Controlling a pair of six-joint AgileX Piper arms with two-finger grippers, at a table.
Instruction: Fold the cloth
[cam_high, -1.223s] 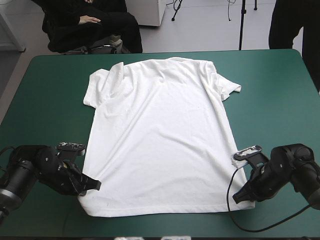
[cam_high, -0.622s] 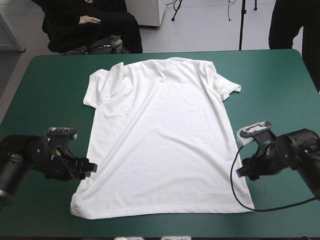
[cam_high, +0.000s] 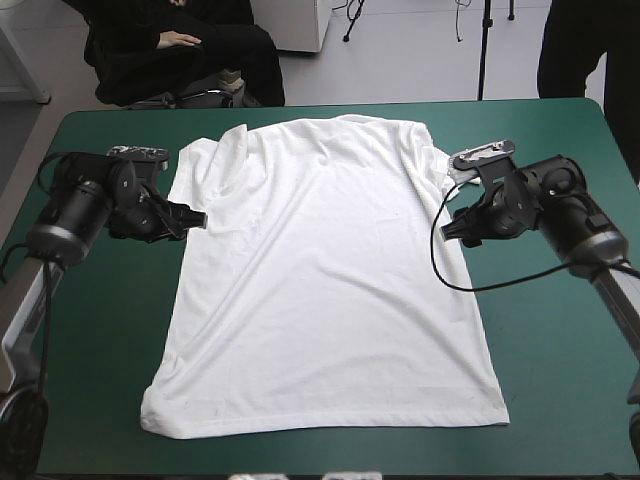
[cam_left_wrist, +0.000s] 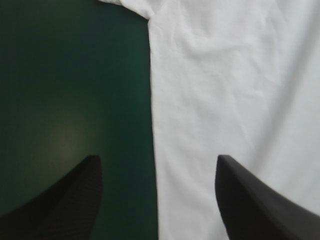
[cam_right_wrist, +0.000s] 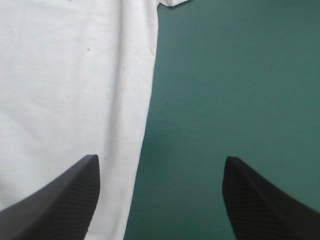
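White T-shirt (cam_high: 320, 280) spread flat

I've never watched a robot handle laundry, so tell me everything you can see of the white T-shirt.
The T-shirt is white, short-sleeved and looks like thin soft fabric. It lies spread flat on the teal-green cover, collar toward the far edge, hem near, with shallow wrinkles across it. The open left end effector and right end effector each straddle a side edge below a sleeve; contact cannot be told.

Soft matt cloth T-shirt (cam_high: 320, 280), smooth matt teal-green cover (cam_high: 560, 380)
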